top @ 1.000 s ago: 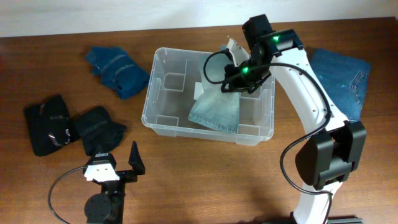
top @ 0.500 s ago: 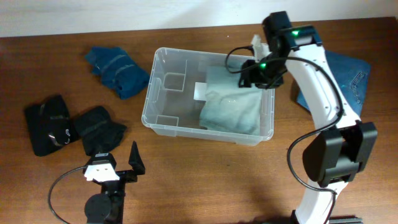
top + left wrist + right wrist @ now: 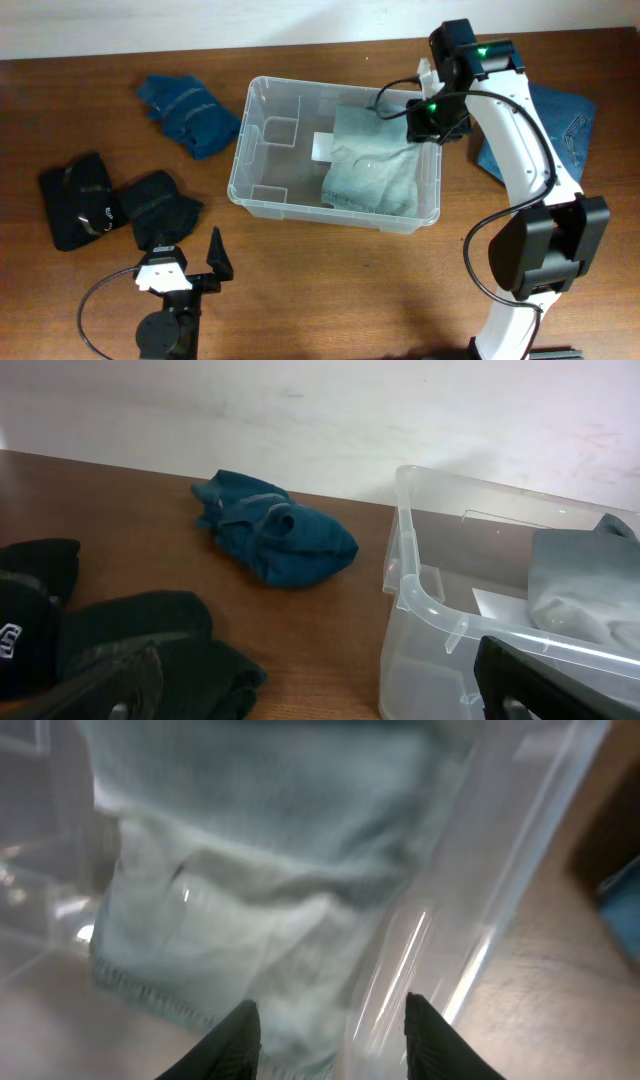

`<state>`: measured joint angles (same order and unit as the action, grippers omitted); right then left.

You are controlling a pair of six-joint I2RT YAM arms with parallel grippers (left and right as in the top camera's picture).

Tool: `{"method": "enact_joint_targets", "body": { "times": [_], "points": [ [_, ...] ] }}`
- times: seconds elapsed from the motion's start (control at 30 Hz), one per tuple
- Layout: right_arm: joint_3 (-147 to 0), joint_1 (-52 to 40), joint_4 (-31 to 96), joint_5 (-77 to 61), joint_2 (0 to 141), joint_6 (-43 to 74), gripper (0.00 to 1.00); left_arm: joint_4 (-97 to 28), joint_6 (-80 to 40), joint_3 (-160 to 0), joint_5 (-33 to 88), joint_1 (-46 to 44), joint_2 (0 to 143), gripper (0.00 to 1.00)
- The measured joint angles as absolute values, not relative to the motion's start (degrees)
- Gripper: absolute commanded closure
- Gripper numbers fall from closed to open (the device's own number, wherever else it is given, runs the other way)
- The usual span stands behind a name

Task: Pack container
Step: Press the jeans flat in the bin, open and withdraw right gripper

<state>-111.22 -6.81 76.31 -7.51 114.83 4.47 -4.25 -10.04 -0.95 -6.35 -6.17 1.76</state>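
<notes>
- Nearest us, the left gripper (image 3: 315, 672) sits low over the wooden table (image 3: 330, 290), likely parked there to leave the working area free. Its jaws stand wide apart and grip nothing.
- Just beyond it, two black garments (image 3: 75, 200) (image 3: 160, 210) lie side by side on the table's left. We judge they are waiting to be packed.
- In the middle stands the container (image 3: 240, 160), a clear plastic bin.
- A pale folded garment (image 3: 372, 170) lies inside, against the container's right wall. This placement leaves the left half bare, which we take as room for more items.
- The right gripper (image 3: 330, 1020) hovers over the container's right wall, above the pale garment's edge. Its jaws are parted, with nothing clamped between them. The clear wall passes between the fingertips in the wrist view. We cannot tell whether either finger touches it.
- Farther left, a crumpled blue cloth (image 3: 188, 115) rests apart from the container.
- At the far right, blue jeans (image 3: 570, 120) lie flat on the table, partly hidden by the right arm.
</notes>
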Motion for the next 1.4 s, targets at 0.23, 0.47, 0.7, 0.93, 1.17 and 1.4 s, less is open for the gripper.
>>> {"method": "enact_joint_targets", "body": {
  "times": [0.23, 0.47, 0.7, 0.93, 1.17, 1.4],
  "points": [
    [-111.2, -6.8, 67.7, -4.6, 114.8, 3.9, 0.6, -4.3, -10.0, -1.0, -6.3, -6.2, 1.8, 0.01],
    [-111.6, -6.8, 63.9, -3.9, 117.8, 3.7, 0.62, -4.3, -10.0, -1.0, -6.3, -6.2, 1.8, 0.01],
    [-111.6, -6.8, 56.9, -3.5, 124.7, 3.0, 0.64, -4.3, -10.0, -1.0, -6.3, -6.2, 1.8, 0.01],
    [-111.6, -6.8, 47.7, -2.4, 127.0, 2.4, 0.64, -4.3, -10.0, -1.0, -6.3, -6.2, 1.8, 0.01],
    [-112.2, -6.8, 46.9, -1.5, 127.0, 0.8, 0.68, -4.3, -10.0, -1.0, -6.3, -6.2, 1.8, 0.01],
    [-119.1, -6.8, 56.4, -3.1, 127.0, 1.1, 0.43, -4.3, -10.0, -1.0, -6.3, -6.2, 1.8, 0.0]
  ]
}}
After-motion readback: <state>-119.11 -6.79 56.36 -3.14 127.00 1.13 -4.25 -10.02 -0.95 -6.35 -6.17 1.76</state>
